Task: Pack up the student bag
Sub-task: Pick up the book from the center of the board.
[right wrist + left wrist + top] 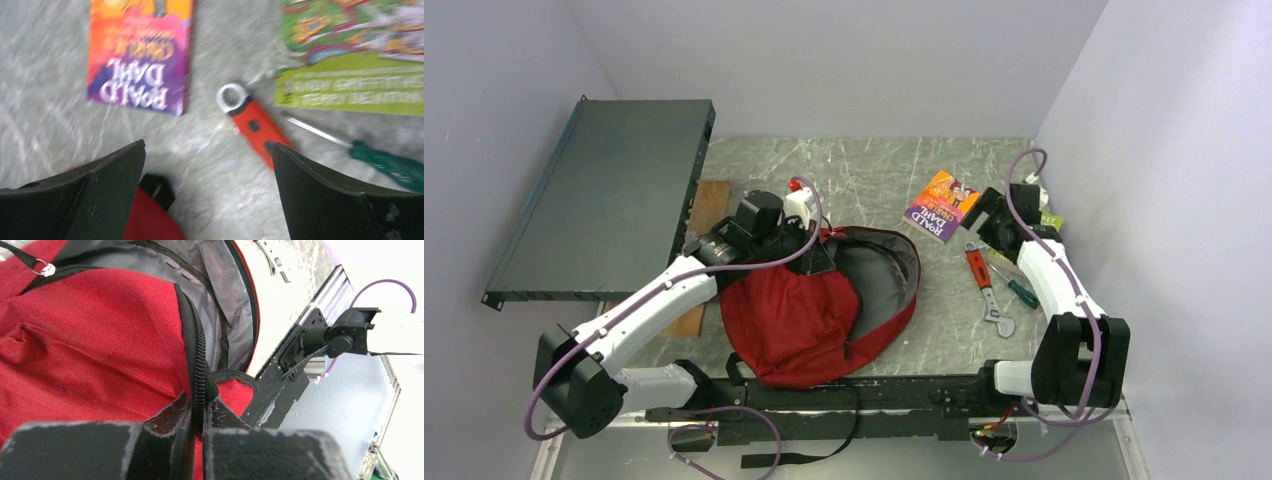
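Grey stone-look table (874, 170), white walls. Bag (794, 320) lies near the front edge, mouth open, grey lining showing, nothing visible inside. Left gripper (197, 407) clamps its zipper rim. Right gripper (207, 147) hangs wide apart, empty, above book (942, 205), wrench (984, 283) and screwdriver (1023, 293). Packing looks barely begun: all three lie outside.

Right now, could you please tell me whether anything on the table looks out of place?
The red-handled wrench and green screwdriver lie beside the Roald Dahl book, right of the student bag; tools look odd among school things.
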